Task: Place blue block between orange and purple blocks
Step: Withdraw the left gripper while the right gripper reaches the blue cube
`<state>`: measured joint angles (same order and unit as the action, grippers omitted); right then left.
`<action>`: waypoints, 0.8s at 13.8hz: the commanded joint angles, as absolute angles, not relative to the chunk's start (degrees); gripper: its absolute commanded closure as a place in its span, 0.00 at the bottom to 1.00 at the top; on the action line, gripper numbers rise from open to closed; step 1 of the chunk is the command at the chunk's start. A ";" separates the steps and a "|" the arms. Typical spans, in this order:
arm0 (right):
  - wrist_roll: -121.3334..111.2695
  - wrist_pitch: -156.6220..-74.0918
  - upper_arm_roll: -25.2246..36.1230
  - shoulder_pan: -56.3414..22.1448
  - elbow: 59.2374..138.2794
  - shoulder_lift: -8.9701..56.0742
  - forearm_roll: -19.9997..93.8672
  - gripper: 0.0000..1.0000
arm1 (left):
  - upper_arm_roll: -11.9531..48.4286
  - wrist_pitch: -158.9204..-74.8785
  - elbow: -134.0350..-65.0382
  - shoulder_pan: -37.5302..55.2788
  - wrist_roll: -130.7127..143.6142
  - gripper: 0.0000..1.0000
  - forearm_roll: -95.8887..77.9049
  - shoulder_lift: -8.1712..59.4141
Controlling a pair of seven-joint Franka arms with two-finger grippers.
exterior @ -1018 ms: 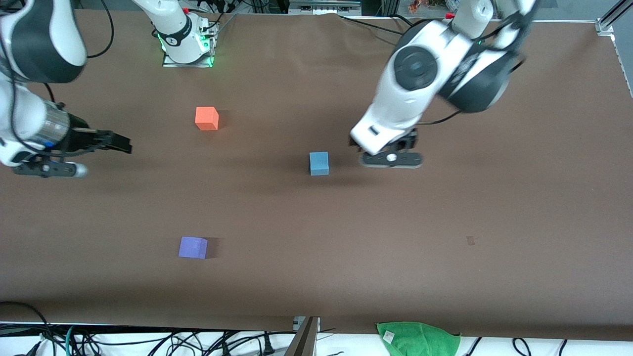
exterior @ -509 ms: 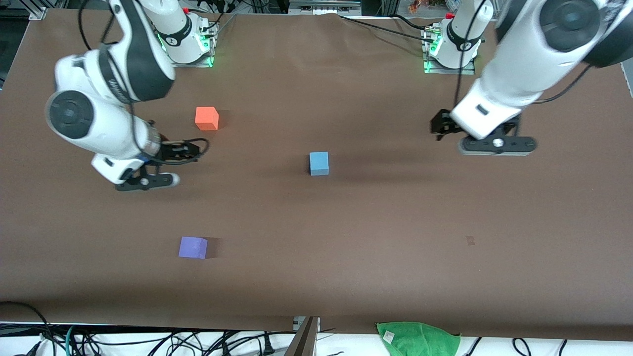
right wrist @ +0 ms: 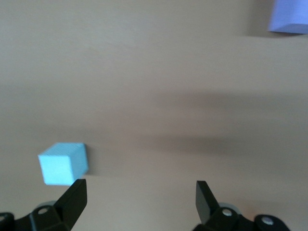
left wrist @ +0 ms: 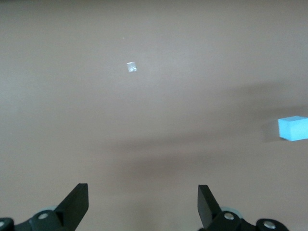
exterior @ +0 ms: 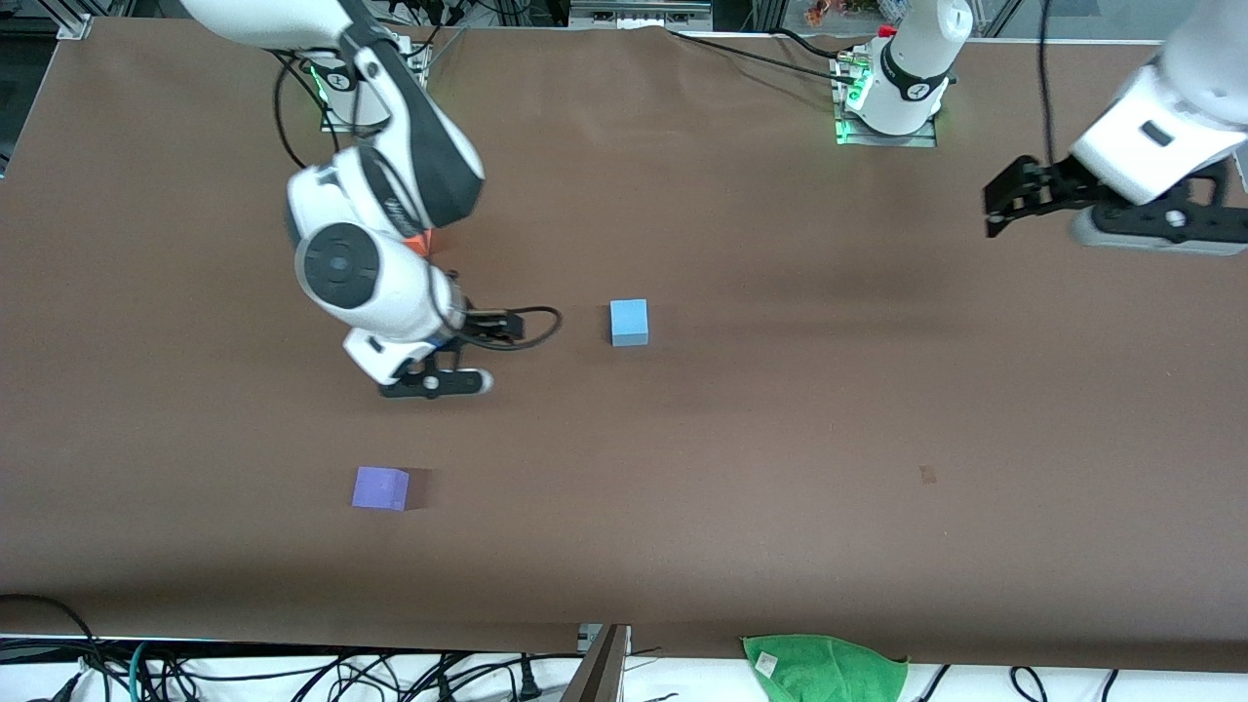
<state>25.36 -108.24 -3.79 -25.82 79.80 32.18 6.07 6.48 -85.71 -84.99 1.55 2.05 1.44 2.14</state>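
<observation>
The light blue block sits near the middle of the table and also shows in both wrist views. My right arm covers all but a sliver of the orange block. The purple block lies nearer the front camera, also seen in the right wrist view. My right gripper hangs open and empty over the table beside the blue block, on the orange block's side. My left gripper is open and empty over the left arm's end of the table.
A green cloth lies at the table's front edge. A small mark shows on the brown table cover. Cables run along the front edge and around both arm bases.
My right arm has swung from its end of the table in toward the blue block. My left arm has drawn away from the blue block toward its own end. No block has moved.
</observation>
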 commanded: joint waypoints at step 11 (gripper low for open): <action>37.09 -129.73 -2.81 -42.09 85.08 40.78 4.40 0.00 | 2.55 -87.36 -90.09 2.72 3.43 0.00 0.97 3.16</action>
<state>36.08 -128.76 -3.57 -40.68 83.33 41.75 5.63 3.07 -87.77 -90.51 2.17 2.98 1.22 2.96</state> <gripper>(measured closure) 0.000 0.000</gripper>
